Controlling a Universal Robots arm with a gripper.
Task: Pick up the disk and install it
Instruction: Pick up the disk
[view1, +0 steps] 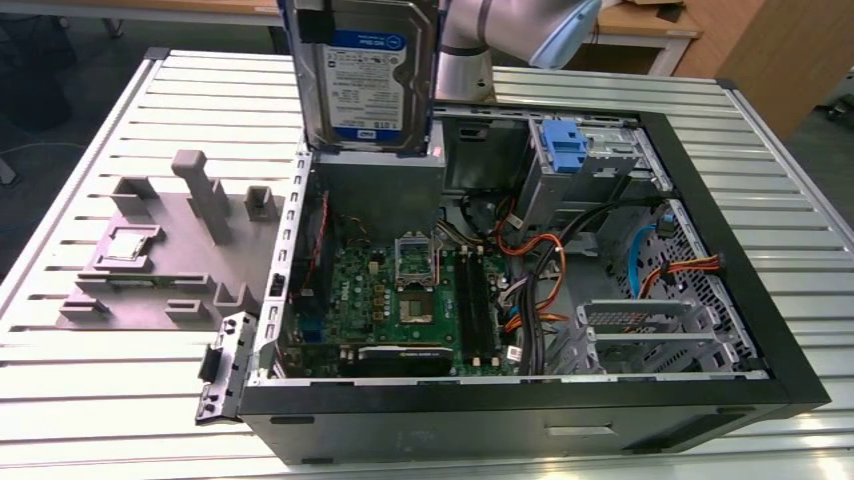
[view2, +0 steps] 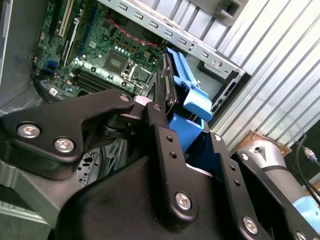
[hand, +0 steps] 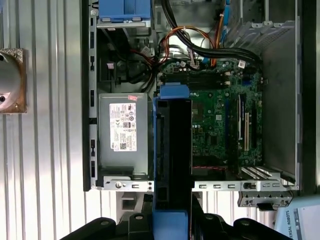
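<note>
Slatted metal surface (view1: 107, 380) carries the open black computer case (view1: 534, 425). A misjudged tilt could, I reckon, knock the disk (view1: 363, 80) against the case wall or its cables (view1: 534, 260). At the exterior view's top centre the arm (view1: 467, 45) hangs wrist-down, disk upright above the case, pincer (view2: 172, 120) clamped on its blue bracket.

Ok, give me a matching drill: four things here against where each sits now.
1. silver-grey hard disk in blue plastic bracket
2. grey metal power-supply box with white sticker
3. green motherboard
4. grey plastic fixture

A. on the slatted metal table, outside the open black computer case
B. flat on the case's floor
C. raised above the case
D. inside the case, beside the motherboard

Pairs: 1-C, 2-D, 3-B, 4-A
</note>
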